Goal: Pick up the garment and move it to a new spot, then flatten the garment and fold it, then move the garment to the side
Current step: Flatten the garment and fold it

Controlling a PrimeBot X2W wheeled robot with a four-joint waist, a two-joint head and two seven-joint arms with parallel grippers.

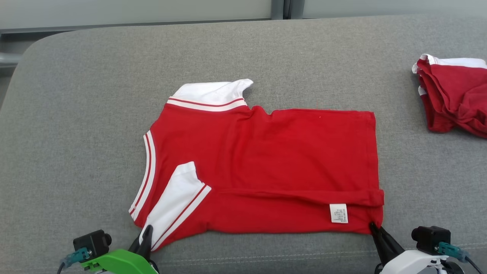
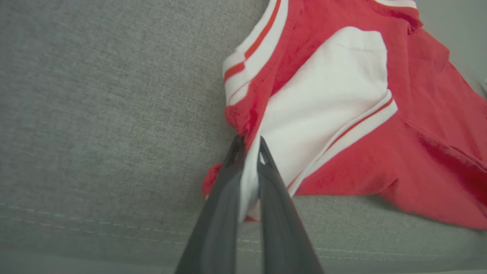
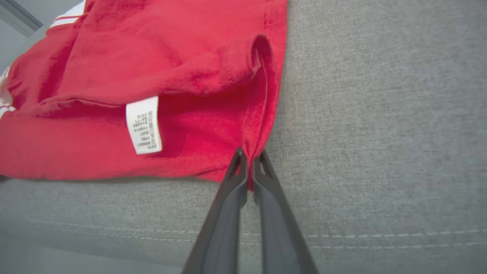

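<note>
Red shirt is pinched at two corners: left end effector far from the label, right end effector beside it, probably to tug one edge straight.

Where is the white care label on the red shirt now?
In the head view, the white care label sits on the red polo shirt near its lower right corner, just left of the right pincer, which is shut on that corner.
</note>
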